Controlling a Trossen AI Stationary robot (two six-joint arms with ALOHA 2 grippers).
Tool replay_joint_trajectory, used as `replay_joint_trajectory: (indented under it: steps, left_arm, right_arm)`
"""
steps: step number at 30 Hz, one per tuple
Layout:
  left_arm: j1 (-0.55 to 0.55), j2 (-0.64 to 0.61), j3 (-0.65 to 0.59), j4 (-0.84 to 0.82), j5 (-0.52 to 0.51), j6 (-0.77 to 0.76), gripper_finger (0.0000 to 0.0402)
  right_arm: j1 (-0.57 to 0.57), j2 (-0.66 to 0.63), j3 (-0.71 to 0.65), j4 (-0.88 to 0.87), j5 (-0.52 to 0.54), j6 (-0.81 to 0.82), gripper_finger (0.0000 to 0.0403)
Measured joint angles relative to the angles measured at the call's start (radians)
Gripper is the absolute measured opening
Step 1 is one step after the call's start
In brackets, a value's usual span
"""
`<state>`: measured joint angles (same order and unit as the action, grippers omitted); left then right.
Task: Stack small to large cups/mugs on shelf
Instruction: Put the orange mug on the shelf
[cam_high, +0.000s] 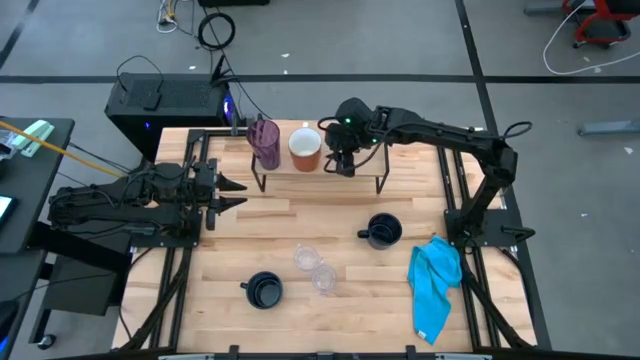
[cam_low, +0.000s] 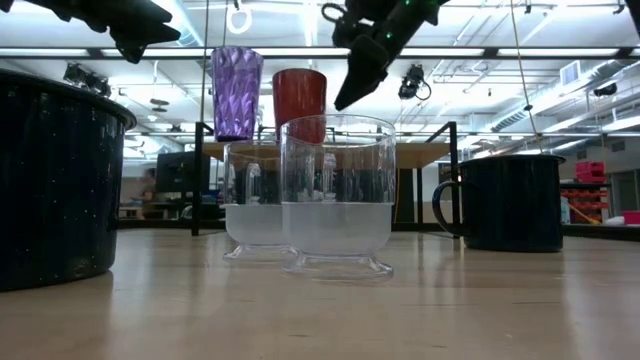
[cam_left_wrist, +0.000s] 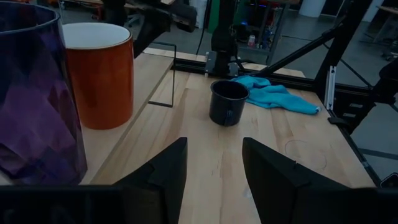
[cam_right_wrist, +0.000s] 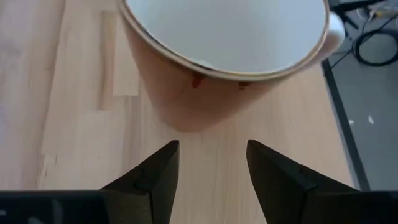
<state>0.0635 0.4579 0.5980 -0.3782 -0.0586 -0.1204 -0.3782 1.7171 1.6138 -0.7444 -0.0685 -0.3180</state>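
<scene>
Two dark fingers of the right gripper (cam_right_wrist: 208, 180) stand spread with nothing between them, poised above the shelf (cam_high: 360, 165) just beside the mug (cam_high: 305, 148), which the high view shows as orange outside and white inside (the reverse of what one might expect). In the right wrist view the mug (cam_right_wrist: 224, 50) sits just beyond the fingertips, its white mouth open and its wall clear of both fingers. The mug stands upright on the plank, and the translucent purple tumbler (cam_high: 265, 142) stands upright next to it, near the shelf's other end; from the low view the tumbler (cam_low: 236, 92) and mug (cam_low: 299, 100) rise side by side above the table. The left gripper (cam_left_wrist: 211, 171) waits high over the table's left side, its fingers also parted and empty, pointing toward the shelf, with the tumbler (cam_left_wrist: 37, 99) and mug (cam_left_wrist: 99, 71) close ahead. On the tabletop (cam_high: 300, 220), well apart from both grippers, one black mug (cam_high: 382, 231) stands between the shelf and the blue cloth (cam_high: 436, 280), another black mug (cam_high: 263, 290) sits near the front edge, and the two small clear cups (cam_high: 315, 268) stand close together between them.
</scene>
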Motion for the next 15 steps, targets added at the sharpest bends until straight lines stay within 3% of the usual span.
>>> replay_joint_trajectory:
  steps: [15]
  left_arm:
    - [0.0, 0.0, 0.0, 0.0, 0.0, 0.0, 0.0162]
  right_arm:
    - [0.002, 0.112, 0.0, 0.067, -0.011, -0.03, 0.0185]
